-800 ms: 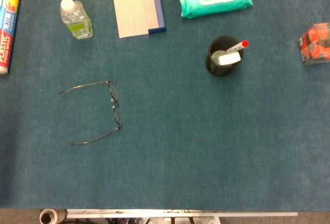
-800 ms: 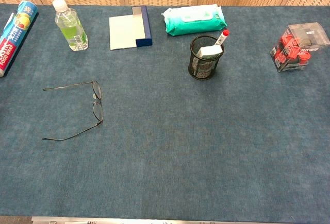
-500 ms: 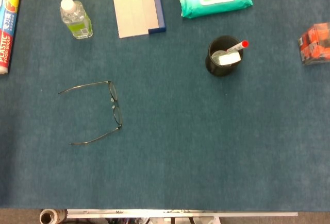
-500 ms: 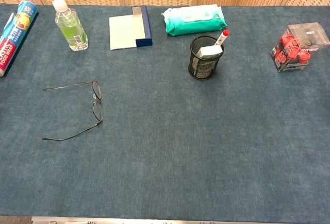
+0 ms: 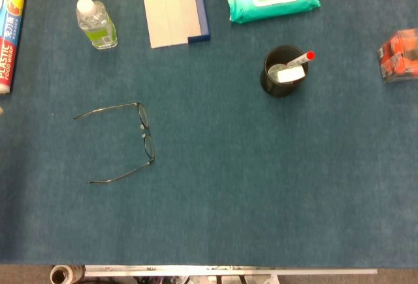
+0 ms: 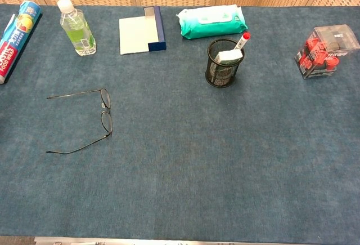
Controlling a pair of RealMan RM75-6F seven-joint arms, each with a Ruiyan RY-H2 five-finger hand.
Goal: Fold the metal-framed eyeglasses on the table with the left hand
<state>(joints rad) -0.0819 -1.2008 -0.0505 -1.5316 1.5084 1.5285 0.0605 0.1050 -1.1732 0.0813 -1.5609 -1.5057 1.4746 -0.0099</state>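
Thin metal-framed eyeglasses [image 5: 145,134] [image 6: 105,112] lie unfolded on the blue table cloth, left of centre. Both temple arms stretch out toward the left, and the lenses face right. Neither hand appears in the head view or the chest view.
Along the far edge stand a plastic wrap roll [image 6: 16,38], a green-drink bottle [image 6: 77,28], a grey and blue box [image 6: 142,31] and a wet-wipes pack [image 6: 211,21]. A black mesh pen cup [image 6: 223,62] sits mid-table; a clear box of red items [image 6: 324,51] is at the right.
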